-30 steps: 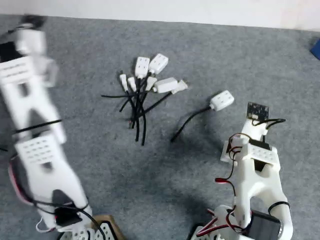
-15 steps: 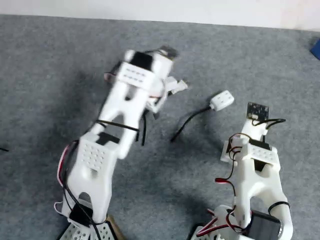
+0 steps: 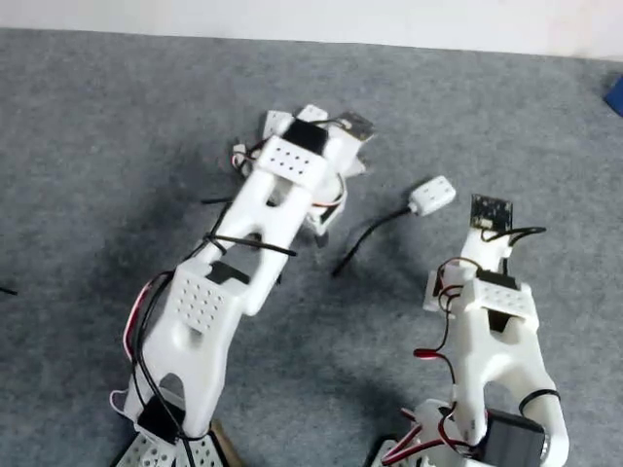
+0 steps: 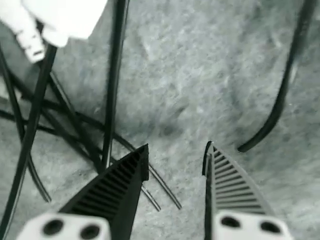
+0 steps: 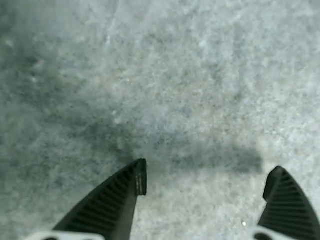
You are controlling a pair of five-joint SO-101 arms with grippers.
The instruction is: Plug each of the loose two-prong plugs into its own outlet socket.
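Left end effector stands open and empty above the tangled cords at 12 o'clock on the worktop, evidently placed to single out one plug from the bundle. Right end effector is spread wide over bare worktop, holding nothing. A lone outlet socket lies apart at its 11 o'clock.

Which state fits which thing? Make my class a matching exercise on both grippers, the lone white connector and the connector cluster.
Column one
1. left gripper
2. right gripper
3. lone white connector
4. connector cluster

Column two
A. open over bare carpet
B. partly under the left arm
C. open over black cables
D. lying apart from the rest

Pairs: 1-C, 2-A, 3-D, 4-B
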